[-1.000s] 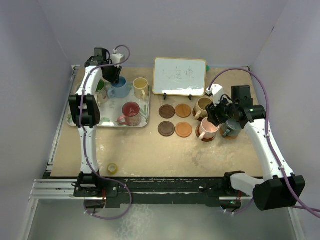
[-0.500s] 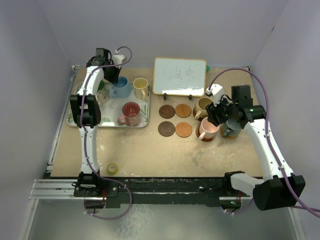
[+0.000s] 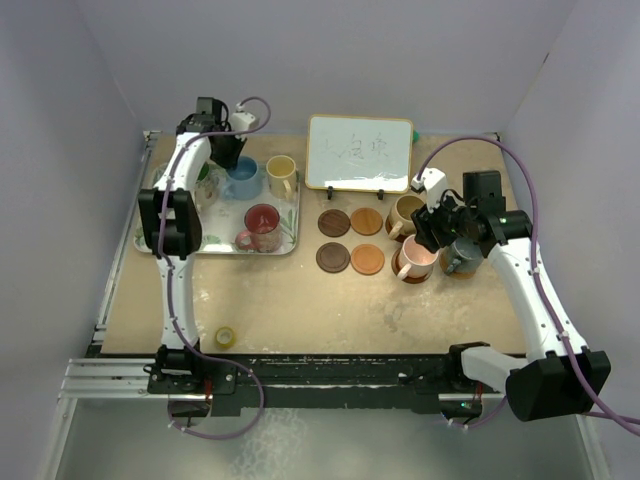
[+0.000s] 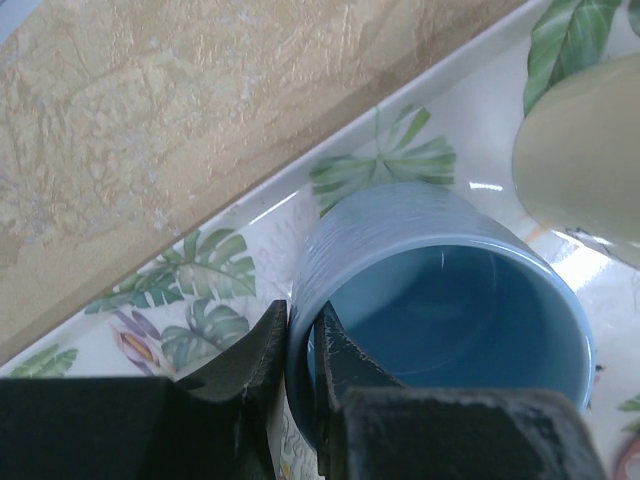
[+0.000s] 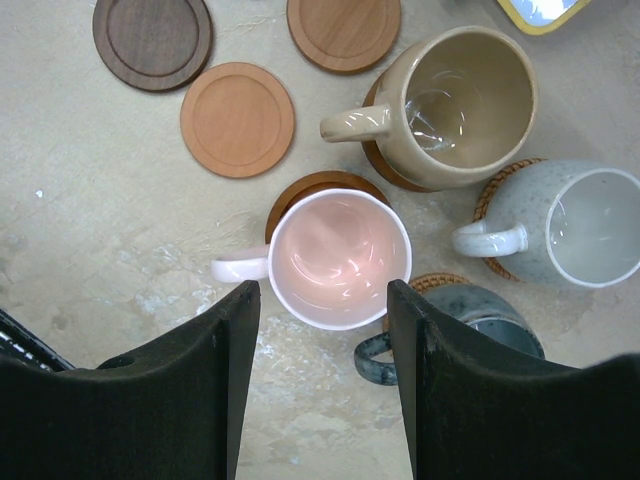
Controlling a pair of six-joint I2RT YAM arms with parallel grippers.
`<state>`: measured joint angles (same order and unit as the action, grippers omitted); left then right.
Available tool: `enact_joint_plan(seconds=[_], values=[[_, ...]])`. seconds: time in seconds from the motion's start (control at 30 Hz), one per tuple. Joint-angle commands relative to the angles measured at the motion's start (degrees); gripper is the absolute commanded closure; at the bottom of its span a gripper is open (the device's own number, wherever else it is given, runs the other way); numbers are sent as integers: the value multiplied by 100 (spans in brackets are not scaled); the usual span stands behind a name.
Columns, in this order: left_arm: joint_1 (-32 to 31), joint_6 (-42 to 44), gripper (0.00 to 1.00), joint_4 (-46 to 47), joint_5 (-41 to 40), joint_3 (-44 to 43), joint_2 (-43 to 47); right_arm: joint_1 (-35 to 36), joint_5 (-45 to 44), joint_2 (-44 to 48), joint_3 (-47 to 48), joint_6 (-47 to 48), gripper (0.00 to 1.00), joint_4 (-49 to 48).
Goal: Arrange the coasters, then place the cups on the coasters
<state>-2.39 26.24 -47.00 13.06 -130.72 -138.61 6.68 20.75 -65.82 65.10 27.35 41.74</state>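
- Step in hand (my reading): moving mugs off the leaf-patterned rectangular tray (image 3: 215, 250) onto coasters. The coaster layout looks finished.
- Left gripper (image 4: 300, 345): clamped on the wall of the light blue ceramic mug (image 4: 440, 310), one finger inside the rim and one outside. The mug stands upright inside the tray's far edge.
- Right gripper (image 5: 322, 290): jaws apart and holding nothing, hanging over the pink ceramic mug (image 5: 340, 255), well to the right of the tray.
- Tray contents: the blue mug, a cream-yellow mug (image 3: 282, 175) just beside it, and a red mug (image 3: 262, 225) nearer the arms. A fourth mug showing green (image 3: 206, 182) is mostly hidden behind the left arm.
- Just right of the tray: four bare round wooden coasters (image 3: 367, 260), two dark and two orange-brown, in a two-by-two block.
- Farther right of the tray, four mugs are seated:
  - the pink mug on a brown wooden disc (image 5: 320, 188)
  - a tan mug (image 5: 465, 100) on another brown disc
  - a pale grey mug (image 5: 585, 225) on a woven rattan coaster (image 5: 492, 195)
  - a dark grey-blue mug (image 5: 490, 335) on a second woven one
- Mug interiors (where visible): blue, pink, tan and pale grey all look empty.
- Next move calls for lifting the blue mug clear of the tray's lip without knocking the cream-yellow mug. It then goes right of the tray and is set squarely on a bare coaster.
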Motion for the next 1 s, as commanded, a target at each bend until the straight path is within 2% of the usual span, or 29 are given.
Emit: enact_joint_plan(seconds=[0.0,0.53,0.73,0.97], values=[[-18,64,97,305,-12,154,1136,-10,233,166,-14,-55,43,-45],[-24,-242,97,421,69,653,2694,-16,345,254,29,-213,43,-119],[-139,-466,97,520,83,1292,3502,-10,377,328,20,-248,43,-179],[-403,-842,97,788,14,2481,4658,-11,399,344,9,-322,43,-238]])
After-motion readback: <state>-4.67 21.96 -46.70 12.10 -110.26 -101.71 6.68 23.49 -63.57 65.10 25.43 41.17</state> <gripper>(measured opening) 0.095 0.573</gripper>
